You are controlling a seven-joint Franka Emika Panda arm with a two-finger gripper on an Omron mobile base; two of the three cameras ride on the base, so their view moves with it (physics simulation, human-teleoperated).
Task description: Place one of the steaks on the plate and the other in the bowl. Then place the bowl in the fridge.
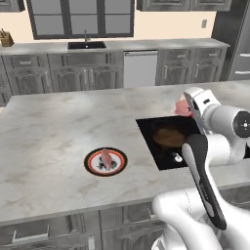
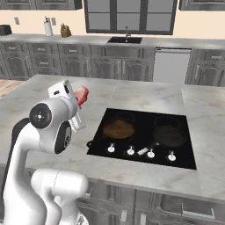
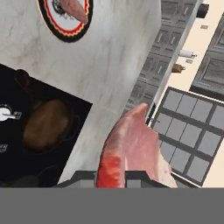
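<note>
One steak (image 3: 131, 153) is up in the air, clamped in the gripper (image 3: 111, 175). The hand view shows it best: a pink slab with a redder lower edge rising from between the two dark finger tips, which are closed on its base. In the left base view the same steak (image 1: 182, 108) is just a pink patch beside the white hand, above the far edge of the black cooktop (image 1: 166, 146). The right base view shows it (image 2: 81, 94) sticking out red past the wrist, over the marble counter (image 2: 132, 94) just left of the cooktop (image 2: 145, 136).

The other steak (image 1: 106, 158) lies on the plate (image 1: 105, 161), which sits on the island counter (image 1: 58, 141) well to the left of the cooktop. The hand view catches the plate (image 3: 65, 24) at its top edge, that steak (image 3: 75, 8) lying across its white centre.

A brown, round, shallow vessel (image 1: 169, 136) sits on the cooktop below the gripper; from the right base view it (image 2: 118, 128) rests on the near left burner. That view also takes in a black frying pan (image 2: 169, 136) on the right side of the cooktop and a row of white knobs (image 2: 131, 151) along its front.

Beyond the island, a sink (image 1: 86, 45) and a white dishwasher (image 1: 140, 68) sit in the back run of grey cabinets.
</note>
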